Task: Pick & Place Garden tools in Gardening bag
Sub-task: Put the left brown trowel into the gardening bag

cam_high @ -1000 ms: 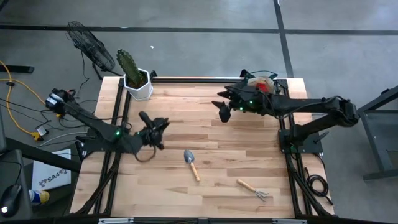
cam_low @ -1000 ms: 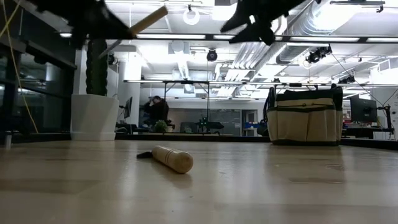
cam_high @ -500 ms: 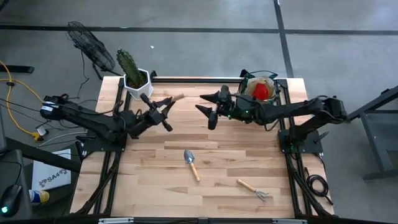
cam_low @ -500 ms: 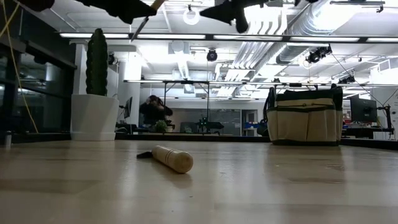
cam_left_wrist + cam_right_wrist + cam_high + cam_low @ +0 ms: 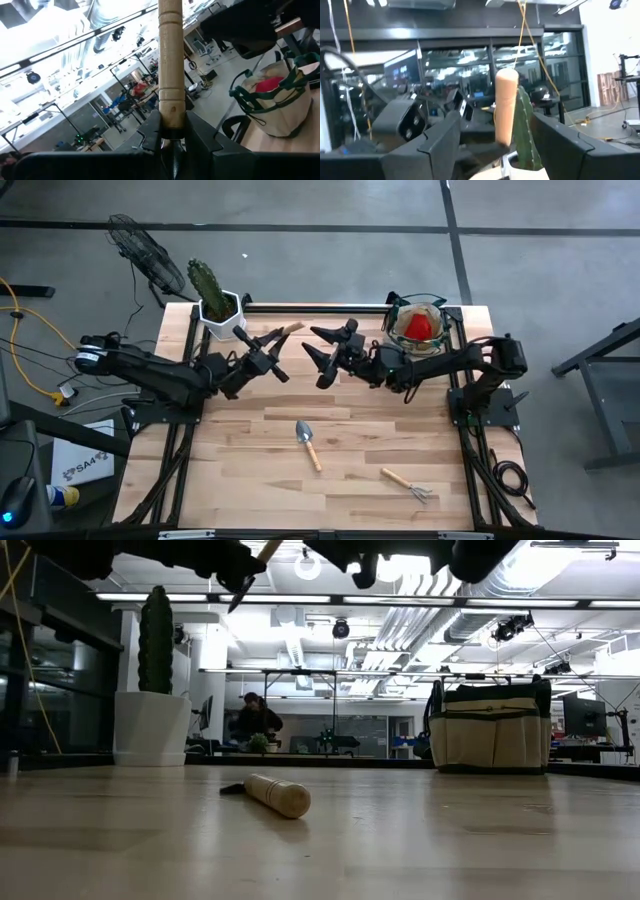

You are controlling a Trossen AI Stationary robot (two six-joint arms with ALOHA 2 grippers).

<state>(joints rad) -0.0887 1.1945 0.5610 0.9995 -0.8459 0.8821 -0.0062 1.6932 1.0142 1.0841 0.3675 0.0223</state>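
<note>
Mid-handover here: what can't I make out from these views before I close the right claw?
- Held tool: its metal end is hidden inside the left claw in the left wrist view, too small in the high view.
- Gardening bag: contents under the red piece hidden.
- Right claw: its gap to the handle is unclear.
- Low view: both claws cut off by the top edge.

Bare wooden tabletop (image 5: 250,450) lies open along the front left. At the front centre lie a wooden-handled metal trowel (image 5: 307,442) and a wooden-handled rake (image 5: 407,484). The white hexagonal pot with its green cactus (image 5: 213,302) blocks the back left corner; the round tan fabric bag (image 5: 418,327) blocks the back right.
</note>
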